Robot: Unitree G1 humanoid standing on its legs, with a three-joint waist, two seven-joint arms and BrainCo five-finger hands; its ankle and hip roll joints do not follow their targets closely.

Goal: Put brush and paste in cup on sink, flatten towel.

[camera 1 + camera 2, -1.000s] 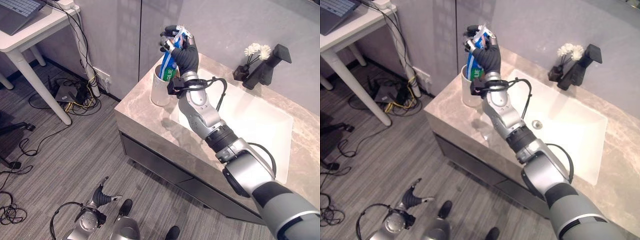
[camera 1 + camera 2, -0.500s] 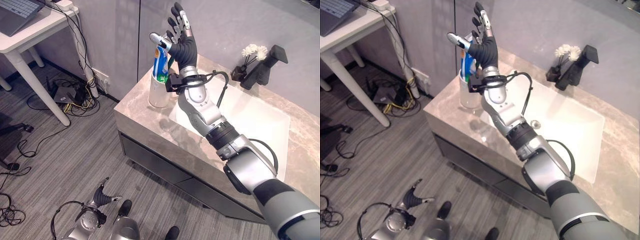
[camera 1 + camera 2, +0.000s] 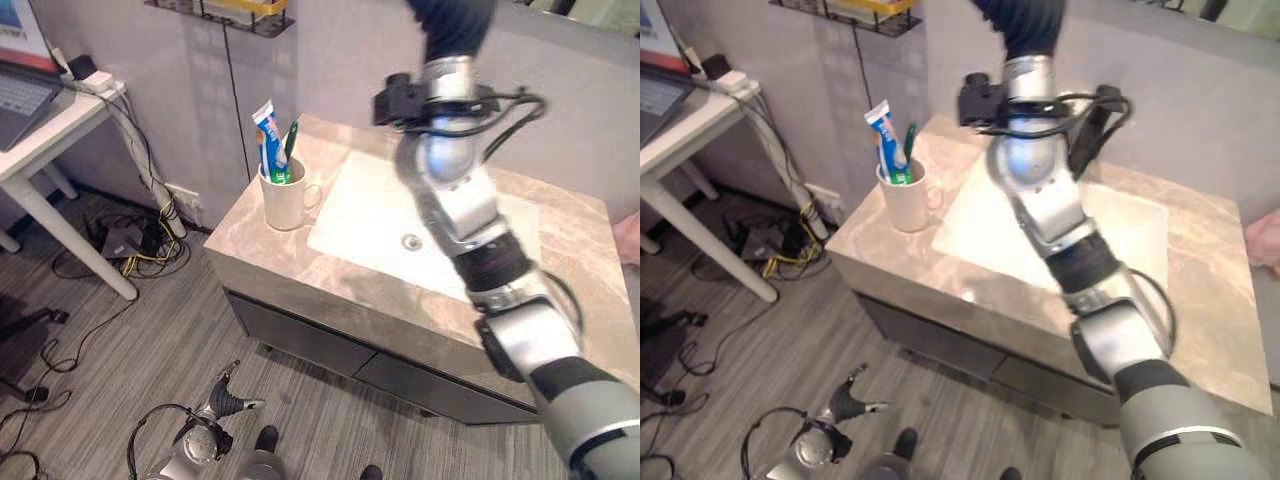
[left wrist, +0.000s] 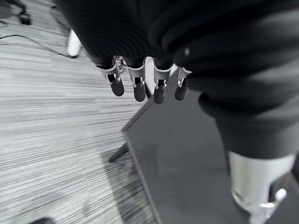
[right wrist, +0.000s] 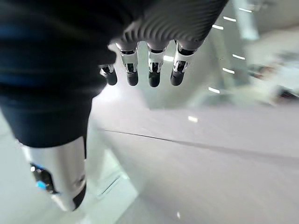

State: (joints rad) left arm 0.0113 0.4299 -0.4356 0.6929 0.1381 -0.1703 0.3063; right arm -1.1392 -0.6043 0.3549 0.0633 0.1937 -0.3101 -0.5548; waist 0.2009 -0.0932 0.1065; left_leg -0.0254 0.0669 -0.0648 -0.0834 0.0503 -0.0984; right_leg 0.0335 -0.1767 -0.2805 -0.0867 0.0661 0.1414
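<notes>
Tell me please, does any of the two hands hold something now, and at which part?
Nothing is held. The right hand and the left hand both have relaxed, empty fingers. The toothpaste tube and green toothbrush stand in the cup.

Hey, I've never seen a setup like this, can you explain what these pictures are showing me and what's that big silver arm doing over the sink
This is a two-legged humanoid robot with silver-grey arms. The two wide pictures come from a stereo camera on its head, looking down at a marble counter with a white sink basin. The two close pictures come from cameras on its wrists, looking along each hand.

The big arm is the robot's right one, raised high over the sink. Its right hand has relaxed fingers and holds nothing. The left hand hangs low over the grey floor, also relaxed and holding nothing.

On the counter's left end stands a white cup holding a blue and white toothpaste tube and a green toothbrush. A pink towel shows at the counter's right edge. A white desk stands to the left.
</notes>
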